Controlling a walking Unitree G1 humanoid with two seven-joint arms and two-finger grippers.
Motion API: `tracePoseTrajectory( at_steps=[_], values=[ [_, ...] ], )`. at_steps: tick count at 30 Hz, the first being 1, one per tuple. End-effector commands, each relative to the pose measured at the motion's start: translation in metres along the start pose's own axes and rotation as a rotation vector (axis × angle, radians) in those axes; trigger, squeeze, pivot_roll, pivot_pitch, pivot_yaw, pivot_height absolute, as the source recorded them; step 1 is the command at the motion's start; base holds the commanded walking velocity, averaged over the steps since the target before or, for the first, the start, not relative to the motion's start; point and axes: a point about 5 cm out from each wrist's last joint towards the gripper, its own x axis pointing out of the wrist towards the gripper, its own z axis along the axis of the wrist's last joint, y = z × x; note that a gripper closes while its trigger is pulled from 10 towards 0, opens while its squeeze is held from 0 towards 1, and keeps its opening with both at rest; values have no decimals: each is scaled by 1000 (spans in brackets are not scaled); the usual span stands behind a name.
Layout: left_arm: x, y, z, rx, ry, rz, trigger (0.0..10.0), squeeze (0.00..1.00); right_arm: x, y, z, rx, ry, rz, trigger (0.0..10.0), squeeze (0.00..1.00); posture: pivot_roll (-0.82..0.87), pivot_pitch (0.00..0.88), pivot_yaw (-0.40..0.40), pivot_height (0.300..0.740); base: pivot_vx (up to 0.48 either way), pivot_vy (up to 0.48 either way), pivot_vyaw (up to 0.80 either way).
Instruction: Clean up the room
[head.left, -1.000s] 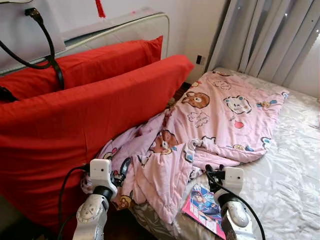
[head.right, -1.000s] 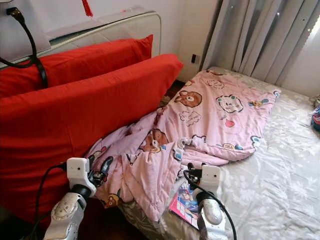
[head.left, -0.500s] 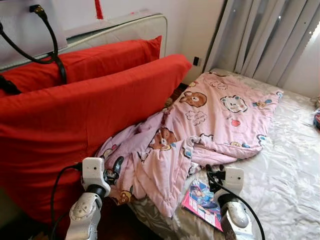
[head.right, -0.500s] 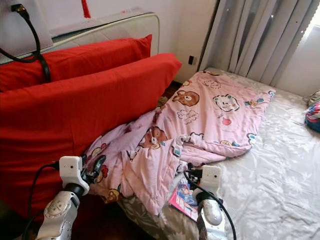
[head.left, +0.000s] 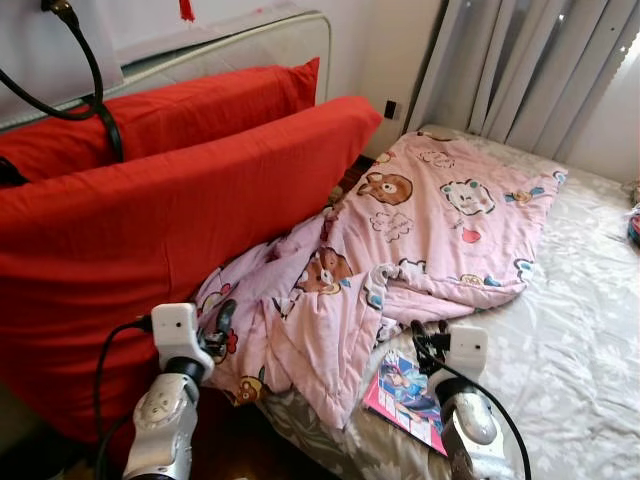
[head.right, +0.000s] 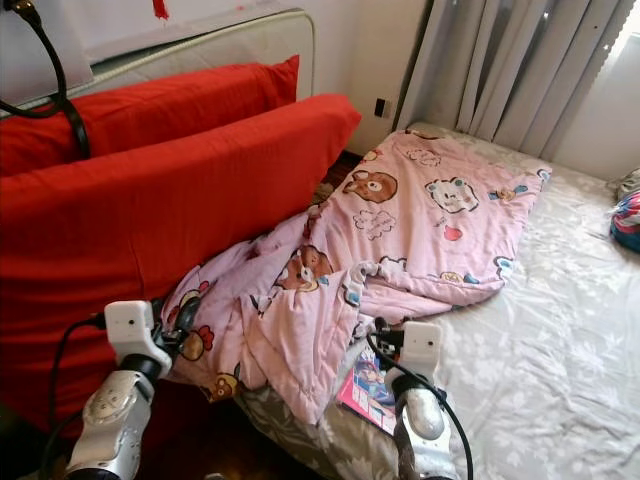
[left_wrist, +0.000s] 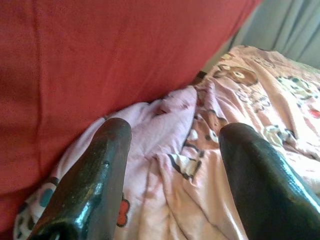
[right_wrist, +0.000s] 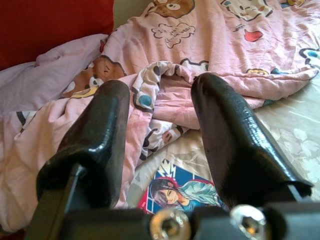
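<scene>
A crumpled pink blanket (head.left: 420, 220) printed with cartoon bears lies across the bed and spills over its near left edge. My left gripper (head.left: 218, 318) hovers open at that hanging edge, beside the red pillows; in the left wrist view its fingers (left_wrist: 95, 170) frame pink folds of the blanket (left_wrist: 170, 150). My right gripper (head.left: 428, 340) is open too, low over a colourful comic magazine (head.left: 405, 395) that lies beside the blanket. The right wrist view shows the magazine (right_wrist: 185, 192) just below that gripper (right_wrist: 162, 85).
Two big red pillows (head.left: 150, 230) lean against a pale headboard (head.left: 250, 40) on the left. A black cable (head.left: 95, 80) hangs at the top left. A silver floral bedsheet (head.left: 580, 330) covers the bed, grey curtains (head.left: 530, 70) hang behind it, and a colourful bundle (head.right: 628, 215) sits at the right edge.
The whole view has shifted slightly, so the camera moved. Both grippers stay open near the blanket's edge and the magazine, and nothing has been taken hold of.
</scene>
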Motion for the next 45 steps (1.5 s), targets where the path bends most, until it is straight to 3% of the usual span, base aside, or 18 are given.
tracePoseTrajectory(
  at_steps=[1, 45],
  values=[
    [0, -2, 0, -6, 4, -5, 10000, 0, -2, -1, 1, 5, -18, 0, 10000, 0, -5, 40, -84, 656, 0, 0, 0],
    [-4, -6, -5, 17, 30, -37, 10000, 0, -4, 2, -7, 9, 23, -14, 10000, 0, 5, 39, -75, 641, 0, 0, 0]
  ],
)
